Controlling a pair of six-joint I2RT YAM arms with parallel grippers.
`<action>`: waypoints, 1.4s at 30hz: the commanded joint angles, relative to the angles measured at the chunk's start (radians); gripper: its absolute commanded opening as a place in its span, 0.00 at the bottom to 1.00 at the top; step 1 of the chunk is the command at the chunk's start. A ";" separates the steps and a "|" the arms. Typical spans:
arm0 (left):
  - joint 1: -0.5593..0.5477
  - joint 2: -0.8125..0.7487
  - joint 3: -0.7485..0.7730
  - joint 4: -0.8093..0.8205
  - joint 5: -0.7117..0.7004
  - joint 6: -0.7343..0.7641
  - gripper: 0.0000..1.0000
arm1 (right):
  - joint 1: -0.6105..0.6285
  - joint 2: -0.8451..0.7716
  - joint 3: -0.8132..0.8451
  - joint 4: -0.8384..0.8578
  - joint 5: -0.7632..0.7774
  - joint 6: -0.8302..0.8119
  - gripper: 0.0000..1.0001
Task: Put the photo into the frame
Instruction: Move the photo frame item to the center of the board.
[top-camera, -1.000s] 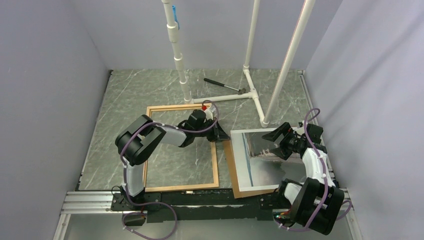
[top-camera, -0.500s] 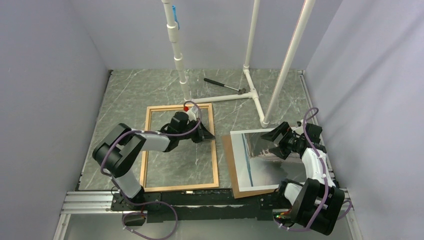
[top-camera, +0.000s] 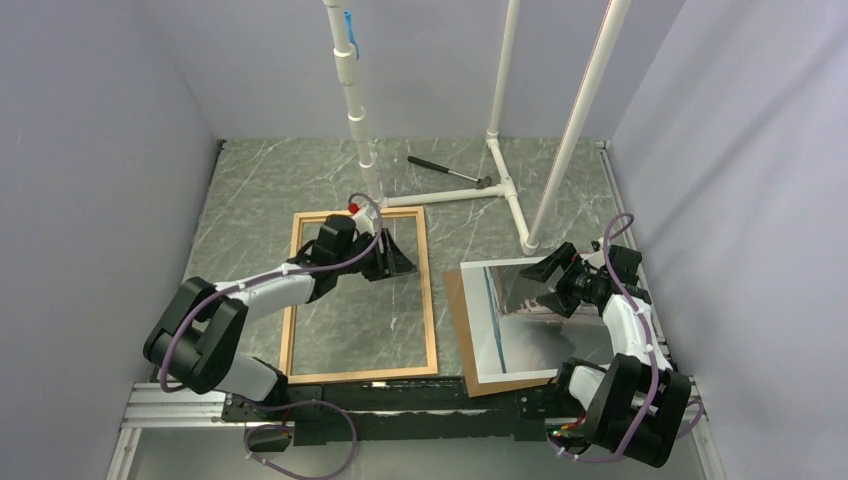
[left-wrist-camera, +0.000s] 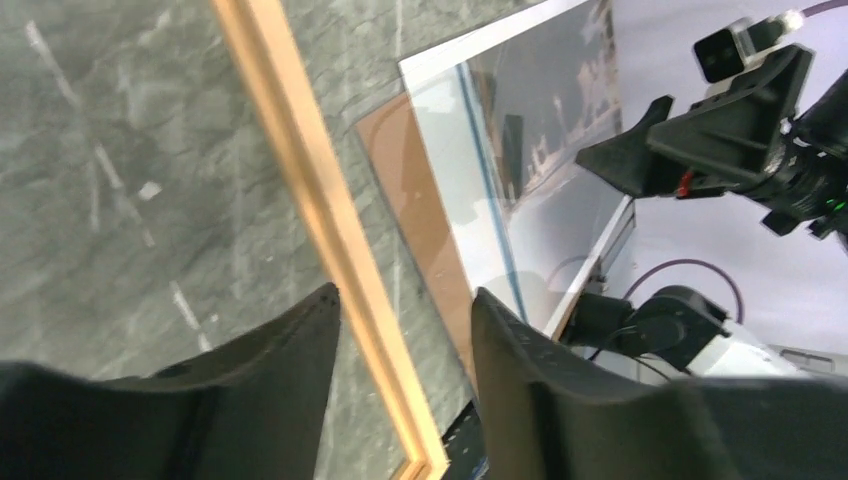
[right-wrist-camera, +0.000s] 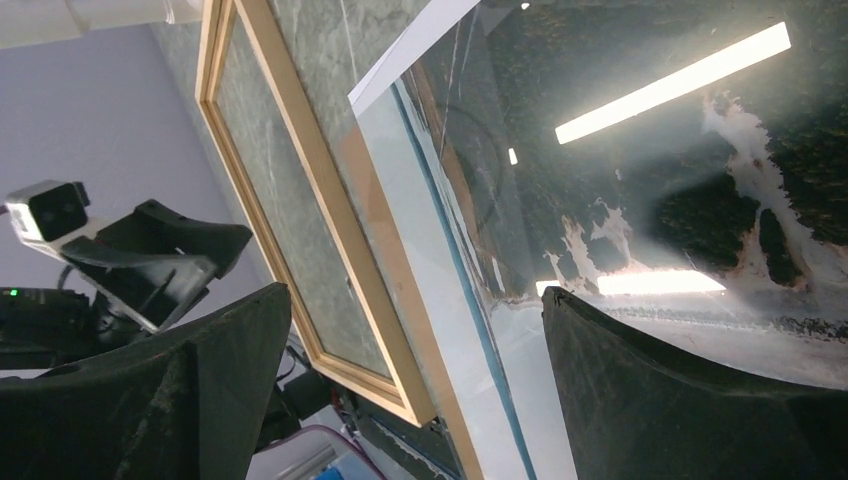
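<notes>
The frame (top-camera: 360, 376) lies flat on the grey marbled surface (top-camera: 250, 200), left of centre, with bare surface showing through its opening. The left tool (top-camera: 392, 262) hangs low over the far right part of that opening, just inside the right rail. In the left wrist view the left tool (left-wrist-camera: 405, 300) has its 2 fingers apart, and the frame (left-wrist-camera: 310, 170) rail runs through the gap between them; whether either finger touches the wood cannot be told, and nothing is clamped. The photo (top-camera: 520, 320) lies face up to the right of the frame, outside it, resting on a brown backing board (top-camera: 458, 320) whose left edge and near corner stick out from under it. The board's left edge lies just beside the frame's right rail. From the left wrist, the photo (left-wrist-camera: 540, 170) shows its white border and blue stripe, with the backing board (left-wrist-camera: 420, 200) between it and the rail. The right tool (top-camera: 545, 285) hovers over the far right part of the photo, jaws spread wide and gripping nothing. In the right wrist view the right tool (right-wrist-camera: 415, 300) straddles a broad stretch of the glossy photo (right-wrist-camera: 650, 200), which mirrors a ceiling light, and the frame (right-wrist-camera: 335, 205) lies beyond it. A white pipe stand (top-camera: 505, 190) and a small hammer (top-camera: 447, 171) sit at the far side of the surface.
</notes>
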 joint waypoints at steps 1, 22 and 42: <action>-0.033 0.043 0.145 -0.094 0.027 0.072 0.65 | 0.003 0.002 0.002 0.033 0.009 -0.019 0.98; -0.162 0.616 0.740 -0.265 -0.021 0.098 0.77 | 0.007 0.024 -0.048 0.037 0.046 -0.036 0.98; -0.167 0.719 0.889 -0.524 0.028 0.252 0.75 | 0.008 0.064 -0.104 0.077 0.083 -0.017 0.97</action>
